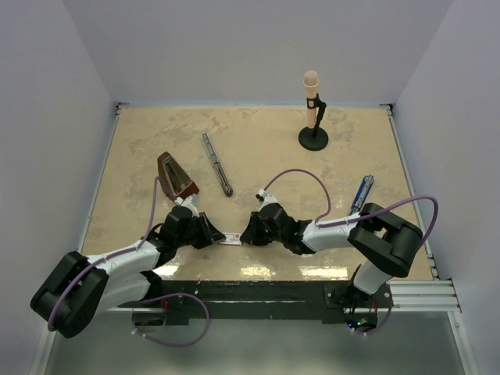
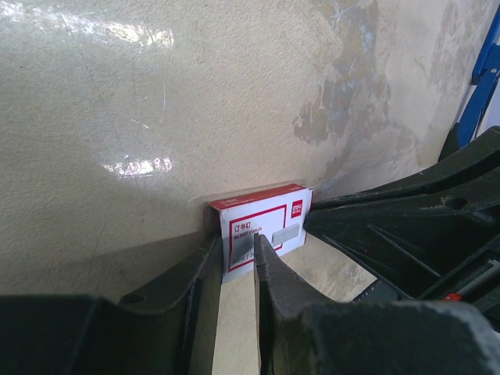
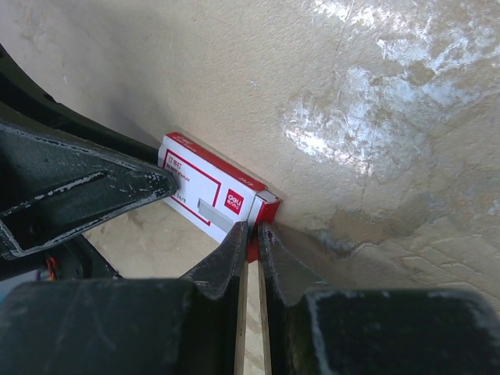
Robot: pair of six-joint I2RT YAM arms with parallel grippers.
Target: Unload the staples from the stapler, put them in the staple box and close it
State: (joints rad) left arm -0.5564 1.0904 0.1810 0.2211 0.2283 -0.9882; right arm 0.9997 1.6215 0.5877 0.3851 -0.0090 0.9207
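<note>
Staples unseen, unloading likely unfinished; left pincer point(image 2: 241, 247) narrow around red-and-white box point(image 2: 269, 215), right pincer point(image 3: 251, 231) pinched onto its corner.

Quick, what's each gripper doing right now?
Left gripper: fingers slightly apart at the staple box; grip cannot be told.
Right gripper: closed, fingertips at the box's red end.

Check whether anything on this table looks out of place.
Yes: the small red-and-white cardboard box at the near edge is pinched from opposite ends by the left gripper and right gripper. Farther back, a slim dark metal bar lies loose at a slant.
</note>
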